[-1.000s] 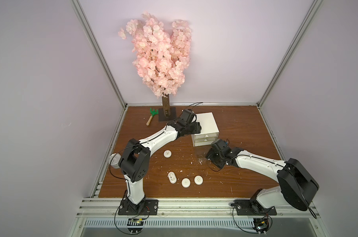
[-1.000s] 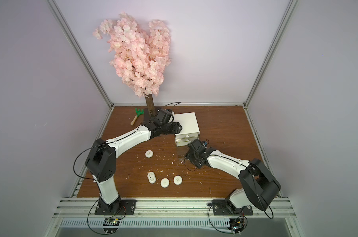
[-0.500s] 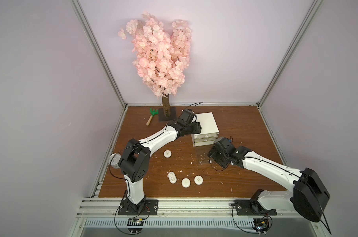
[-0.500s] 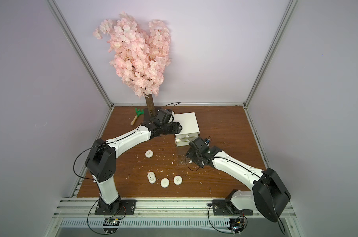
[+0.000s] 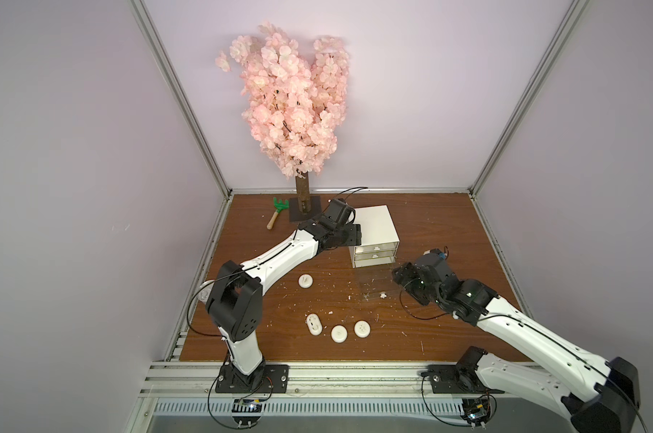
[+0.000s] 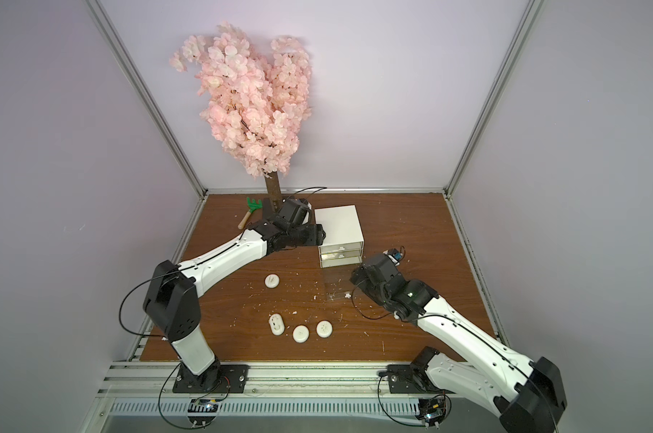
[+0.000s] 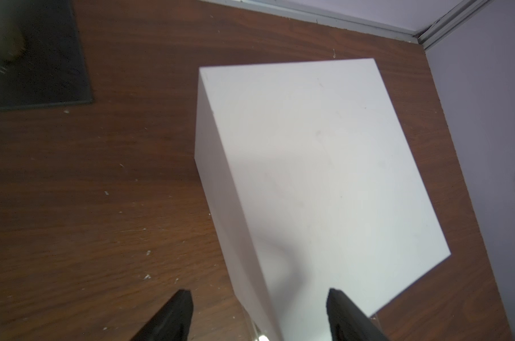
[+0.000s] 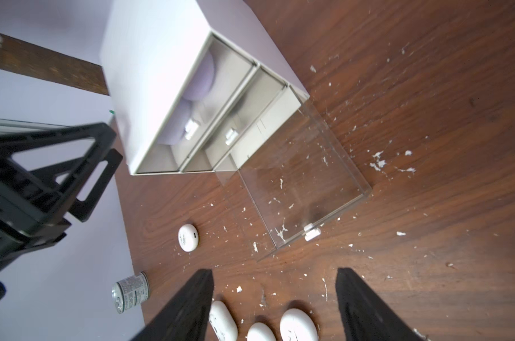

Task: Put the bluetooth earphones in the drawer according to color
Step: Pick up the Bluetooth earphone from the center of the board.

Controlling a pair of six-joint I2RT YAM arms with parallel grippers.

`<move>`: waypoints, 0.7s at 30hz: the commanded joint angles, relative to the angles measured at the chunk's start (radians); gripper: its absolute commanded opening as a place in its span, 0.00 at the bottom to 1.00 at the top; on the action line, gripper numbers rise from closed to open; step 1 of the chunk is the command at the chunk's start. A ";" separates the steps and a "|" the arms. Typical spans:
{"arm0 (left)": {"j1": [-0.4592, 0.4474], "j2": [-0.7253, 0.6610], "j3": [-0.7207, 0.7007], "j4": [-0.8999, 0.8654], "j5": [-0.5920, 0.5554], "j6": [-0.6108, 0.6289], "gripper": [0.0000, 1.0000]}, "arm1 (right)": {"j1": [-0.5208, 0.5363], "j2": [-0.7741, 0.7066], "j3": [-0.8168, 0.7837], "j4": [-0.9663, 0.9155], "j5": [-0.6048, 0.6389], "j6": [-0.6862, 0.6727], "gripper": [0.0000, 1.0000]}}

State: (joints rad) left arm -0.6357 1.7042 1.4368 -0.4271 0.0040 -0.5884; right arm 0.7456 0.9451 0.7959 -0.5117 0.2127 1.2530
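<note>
Now my left hand (image 7: 259,316) is spread at the cabinet (image 7: 309,162), with one finger on each side of its near upper corner. I cannot tell whether either finger touches the white wall. My right hand (image 8: 275,295) is spread too and holds nothing. It hovers well above the tabletop in front of the cabinet, near the bottom drawer (image 8: 303,189).

That drawer is drawn far out of the cabinet. Its clear body lies on the tabletop (image 5: 448,225), with its small white handle (image 8: 312,231) at the end farthest from the cabinet. The two drawers above it are pushed in. Through the front of the top drawer (image 8: 191,97) I see lavender cases (image 8: 203,76); the wrist view does not show how many.

The white earphone cases (image 5: 338,333) are all out on the tabletop. Three lie in a row well in front of the cabinet and to its left. The fourth (image 5: 305,280) lies alone nearer the cabinet, off its front left corner. A tin can (image 8: 131,292) sits well to the left of the cabinet at the tabletop's edge. Behind the cabinet and to its left stands a pink blossom tree (image 5: 291,112), with a small green rake (image 5: 278,212) just to the left of it.
</note>
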 commanded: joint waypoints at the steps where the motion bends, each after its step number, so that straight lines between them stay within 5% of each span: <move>1: 0.008 -0.163 0.020 -0.071 -0.121 0.064 0.77 | -0.007 -0.068 0.003 -0.036 0.108 -0.045 0.72; 11: 0.039 -0.379 -0.208 -0.321 -0.313 0.194 0.76 | -0.057 -0.178 0.005 -0.025 0.232 -0.227 0.63; 21: 0.073 -0.310 -0.431 -0.309 -0.259 0.166 0.82 | -0.124 -0.200 0.026 -0.100 0.229 -0.283 0.65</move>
State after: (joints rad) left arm -0.5922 1.4101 1.0046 -0.7254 -0.2638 -0.4259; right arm 0.6357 0.7624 0.7910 -0.5835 0.4171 1.0149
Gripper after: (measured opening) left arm 0.817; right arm 0.647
